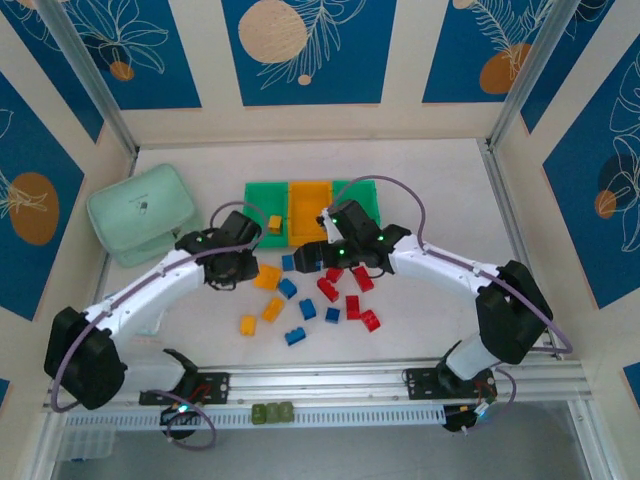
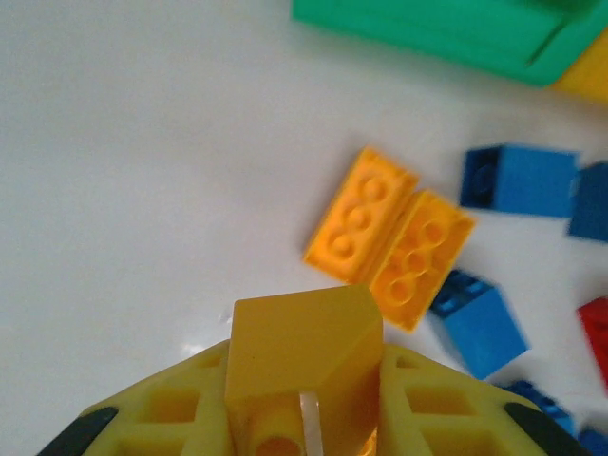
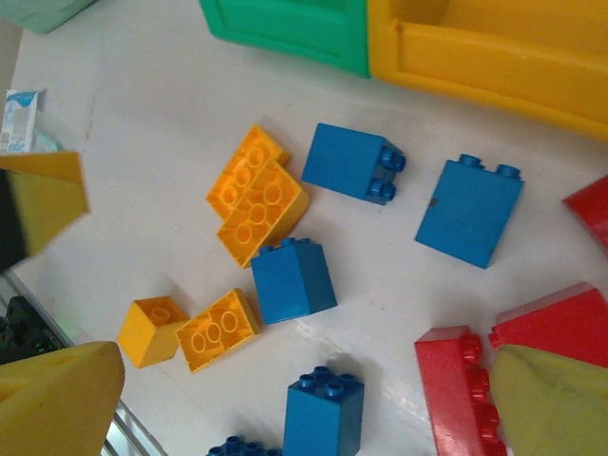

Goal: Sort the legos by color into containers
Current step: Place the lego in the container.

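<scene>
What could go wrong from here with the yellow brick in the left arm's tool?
The yellow brick sticks out beyond the left tool, so it might slip or tilt. The green bin lies nearest, so it may land on the yellow brick already in there. The right tool, open, sits close by; the arms could bump.

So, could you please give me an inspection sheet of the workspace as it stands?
Surface: white table, no spills seen.
Job's things: containers at rear centre; legos in yellow, blue and red loose in front of them.
Clutter: mint box at rear left; olive blocks on the front rail.
Grippers: left pincer shut on a yellow brick; right pincer open over loose legos.
Cables: cable arcs behind the right pincer; no snag seen.
Surroundings: blue patterned panels, metal frame posts.
</scene>
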`<move>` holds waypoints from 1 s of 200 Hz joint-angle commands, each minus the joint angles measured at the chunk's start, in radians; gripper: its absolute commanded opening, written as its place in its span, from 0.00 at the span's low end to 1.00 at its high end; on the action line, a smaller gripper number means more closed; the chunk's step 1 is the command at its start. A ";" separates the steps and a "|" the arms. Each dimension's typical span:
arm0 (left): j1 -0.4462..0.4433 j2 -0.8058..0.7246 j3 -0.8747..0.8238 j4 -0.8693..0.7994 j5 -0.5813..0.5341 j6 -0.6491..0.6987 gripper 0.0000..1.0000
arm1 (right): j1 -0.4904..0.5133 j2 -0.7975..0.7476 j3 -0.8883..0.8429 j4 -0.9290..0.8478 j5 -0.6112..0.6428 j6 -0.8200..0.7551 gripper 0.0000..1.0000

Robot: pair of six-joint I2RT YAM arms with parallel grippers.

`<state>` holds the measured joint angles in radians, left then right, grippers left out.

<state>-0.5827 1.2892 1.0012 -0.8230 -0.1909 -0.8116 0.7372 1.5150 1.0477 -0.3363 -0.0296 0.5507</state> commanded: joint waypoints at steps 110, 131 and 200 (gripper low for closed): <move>0.147 0.575 0.628 -0.005 -0.008 0.336 0.30 | -0.044 -0.067 0.008 -0.012 0.040 0.034 0.99; 0.160 0.671 0.713 -0.015 0.004 0.349 0.32 | -0.048 -0.058 0.015 -0.018 0.042 0.025 0.99; 0.175 0.696 0.782 -0.046 -0.007 0.375 0.51 | -0.053 -0.049 0.042 -0.021 0.046 0.000 0.99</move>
<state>-0.4198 2.0197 1.7569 -0.8333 -0.2028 -0.4610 0.6891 1.4693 1.0714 -0.3492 0.0154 0.5724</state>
